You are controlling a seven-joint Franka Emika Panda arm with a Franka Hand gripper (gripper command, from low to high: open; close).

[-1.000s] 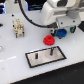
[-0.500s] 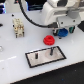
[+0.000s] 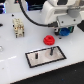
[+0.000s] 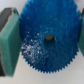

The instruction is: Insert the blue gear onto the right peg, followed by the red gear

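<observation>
On the exterior view's left you've got a small cream-and-brown boxy block (image 3: pixel 18 27) standing on the glossy white table (image 3: pixel 12 57). Moving right, a white rectangular black-edged plate (image 3: pixel 46 56) lies flat, with a thin short pin toward its left end and the taller, thicker dark grey right peg (image 3: pixel 50 51) upright toward its right. Just behind that peg sits the small red toothed gear (image 3: pixel 48 39) with its raised hub, resting on the table, apart from the plate. Further right, your pincer (image 3: pixel 64 33) hangs below the white arm, clenched on the flat bright-blue toothed disc, the blue gear (image 3: pixel 65 33), above the table and well off to the peg's right. At the wrist, that blue gear (image 4: pixel 48 38) fills the frame, speckled surface, centre hole visible, a teal padded finger (image 4: pixel 9 42) pressing its toothed edge on one side, the other pad at the opposite edge.
</observation>
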